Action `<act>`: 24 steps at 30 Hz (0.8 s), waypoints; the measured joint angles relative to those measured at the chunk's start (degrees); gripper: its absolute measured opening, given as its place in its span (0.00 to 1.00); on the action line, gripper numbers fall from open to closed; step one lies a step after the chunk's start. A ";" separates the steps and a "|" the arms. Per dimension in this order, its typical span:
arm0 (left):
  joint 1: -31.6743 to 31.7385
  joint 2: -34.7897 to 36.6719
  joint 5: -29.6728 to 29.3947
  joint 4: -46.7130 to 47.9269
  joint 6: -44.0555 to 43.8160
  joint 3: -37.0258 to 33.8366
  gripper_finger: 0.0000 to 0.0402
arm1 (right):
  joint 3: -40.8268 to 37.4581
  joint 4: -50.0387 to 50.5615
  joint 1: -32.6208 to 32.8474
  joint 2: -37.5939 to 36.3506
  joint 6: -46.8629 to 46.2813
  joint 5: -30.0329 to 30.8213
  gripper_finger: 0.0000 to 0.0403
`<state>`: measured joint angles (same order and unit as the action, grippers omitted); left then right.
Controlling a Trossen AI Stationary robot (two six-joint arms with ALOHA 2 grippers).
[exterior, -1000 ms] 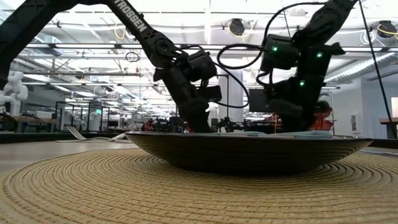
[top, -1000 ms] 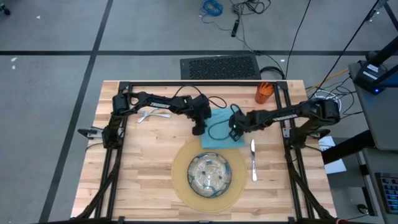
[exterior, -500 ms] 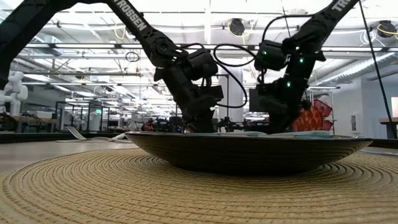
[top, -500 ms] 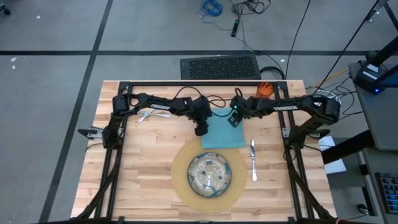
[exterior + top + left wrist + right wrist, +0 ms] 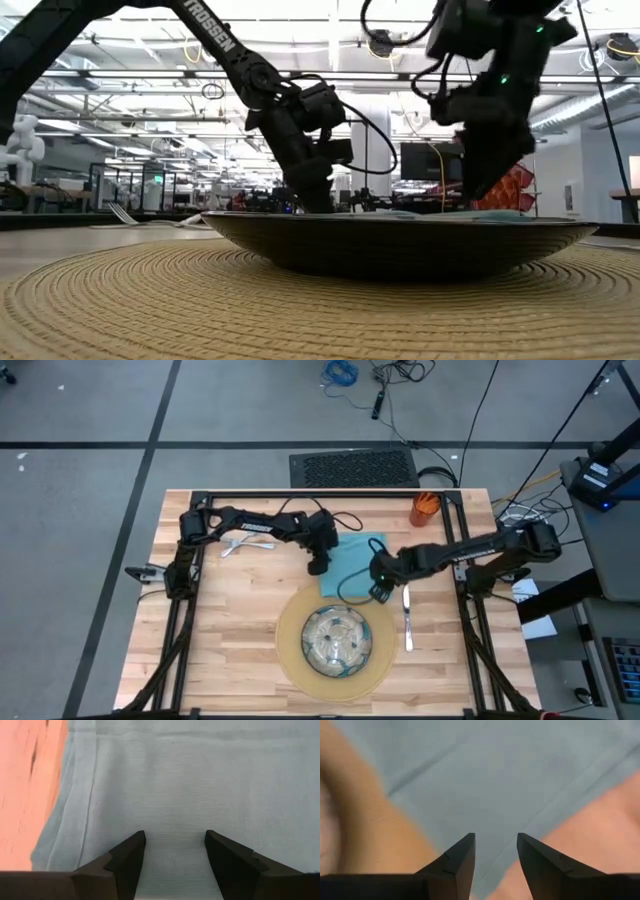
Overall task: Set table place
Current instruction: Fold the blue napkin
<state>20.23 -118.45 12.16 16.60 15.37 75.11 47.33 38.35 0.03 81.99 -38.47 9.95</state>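
The teal napkin (image 5: 356,560) lies flat on the table (image 5: 230,640), just beyond the round tan mat (image 5: 290,645) that bears the glass bowl (image 5: 337,638). My left gripper (image 5: 318,567) stands open over the napkin (image 5: 200,780), close to its left edge. My right gripper (image 5: 380,592) is open and raised over the napkin's near right corner (image 5: 495,775); in the low view it (image 5: 478,188) hangs clear above the bowl's rim. A knife (image 5: 407,615) lies right of the mat. Fork and spoon (image 5: 240,545) lie at the far left, and the orange cup (image 5: 425,508) stands at the far right. My left gripper's open fingers (image 5: 131,851) slant down at the napkin beside its left hem (image 5: 75,805). The cloth lies flat under them, with none drawn up between them. I cannot tell whether the tips touch it.
Black frame rails (image 5: 300,497) run along the table's far edge and both sides. Bare wood lies left of the mat and along the near edge. Loose black cables from both arms hang over the napkin (image 5: 352,575).
My right gripper swung from the napkin's right part toward the table's far edge, then came back toward the near edge. It has risen and now hangs over the napkin's near right corner. The napkin lies flat.
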 joint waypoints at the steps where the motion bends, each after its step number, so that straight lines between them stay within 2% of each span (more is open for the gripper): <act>1: 0.06 0.12 -0.14 1.07 0.85 0.06 0.49 | 0.00 -0.03 1.40 -0.18 -2.46 -0.91 0.34; 4: 0.13 0.12 -0.37 2.45 1.69 0.62 0.49 | 0.00 -0.60 4.89 0.52 -7.15 -4.48 0.34; 8: 0.17 0.12 -0.43 3.72 1.95 1.07 0.49 | -0.02 0.29 6.14 3.80 -8.05 -3.97 0.34; 17: 0.15 0.23 -0.41 4.62 1.65 1.13 0.49 | 0.50 -0.54 0.16 13.90 -2.05 -6.32 0.34; 22: -0.07 0.34 -0.12 6.08 -1.23 1.22 0.49 | 0.44 -3.15 -4.18 14.83 4.56 -4.46 0.34; 24: -0.25 0.34 1.66 6.27 -3.02 1.20 0.49 | 0.35 -4.34 -5.80 14.58 6.54 -2.89 0.34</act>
<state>19.98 -118.10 13.82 22.87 12.35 76.31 47.68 34.01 -5.76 96.57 -31.93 7.06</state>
